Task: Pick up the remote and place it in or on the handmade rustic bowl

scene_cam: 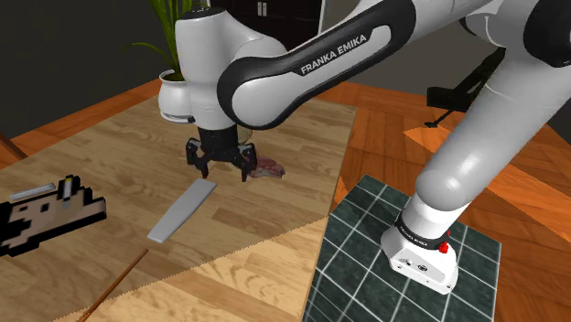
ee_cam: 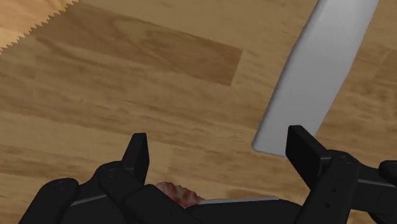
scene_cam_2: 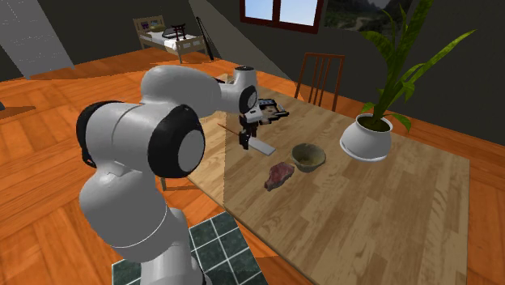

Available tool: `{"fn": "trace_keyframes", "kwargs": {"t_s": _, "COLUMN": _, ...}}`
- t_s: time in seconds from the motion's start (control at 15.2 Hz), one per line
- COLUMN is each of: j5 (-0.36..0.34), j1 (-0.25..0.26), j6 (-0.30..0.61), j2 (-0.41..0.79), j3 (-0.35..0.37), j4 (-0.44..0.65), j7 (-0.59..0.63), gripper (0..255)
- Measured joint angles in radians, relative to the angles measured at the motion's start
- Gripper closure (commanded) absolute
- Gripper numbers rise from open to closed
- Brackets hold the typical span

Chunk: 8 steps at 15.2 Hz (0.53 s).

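1. The gripper [scene_cam: 222, 168] hangs fingers-down over the wooden table [scene_cam: 110, 155]; its two black fingers [ee_cam: 137, 153] stand apart and clasp nothing.
2. The remote [scene_cam: 183, 209], a flat pale-grey bar, lies on the table at about seven o'clock from the gripper in the shoulder view; it runs slantwise, one end near the fingers and the other pointing away toward seven o'clock.
3. In the wrist view the remote [ee_cam: 318, 76] has one end just beside one finger, and neither finger touches it.
4. A small reddish lump [scene_cam: 270, 167] sits on the table at three o'clock from the gripper in the shoulder view; in the wrist view it peeps out from behind the hand's body.
5. In the second exterior view the bowl [scene_cam_2: 308, 156], brownish-green and upright, stands at about four o'clock from the remote [scene_cam_2: 260, 146], near it but apart; the reddish lump [scene_cam_2: 279, 175] lies at eight o'clock from the bowl.
6. A white plant pot [scene_cam_2: 366, 139] with long green leaves stands at two o'clock from the bowl, well apart.
7. In the shoulder view a blocky black-and-tan object [scene_cam: 46, 215] lies at nine o'clock from the remote.
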Motion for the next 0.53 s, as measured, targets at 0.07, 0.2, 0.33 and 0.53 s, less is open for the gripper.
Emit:
{"fn": "trace_keyframes", "kwargs": {"t_s": 0.07, "j5": -0.055, "j1": 0.003, "j6": -0.003, "j2": 0.064, "j3": 0.011, "j4": 0.038, "j7": 0.071, "gripper": 0}}
{"fn": "trace_keyframes", "kwargs": {"t_s": 0.2, "j5": -0.153, "j1": 0.036, "j6": 0.0, "j2": 0.18, "j3": 0.011, "j4": 0.098, "j7": 0.203, "gripper": 0}}
{"fn": "trace_keyframes", "kwargs": {"t_s": 0.33, "j5": -0.244, "j1": 0.093, "j6": -0.012, "j2": 0.296, "j3": -0.016, "j4": 0.177, "j7": 0.321, "gripper": 0}}
{"fn": "trace_keyframes", "kwargs": {"t_s": 0.53, "j5": -0.341, "j1": 0.199, "j6": -0.038, "j2": 0.449, "j3": -0.077, "j4": 0.308, "j7": 0.468, "gripper": 0}}
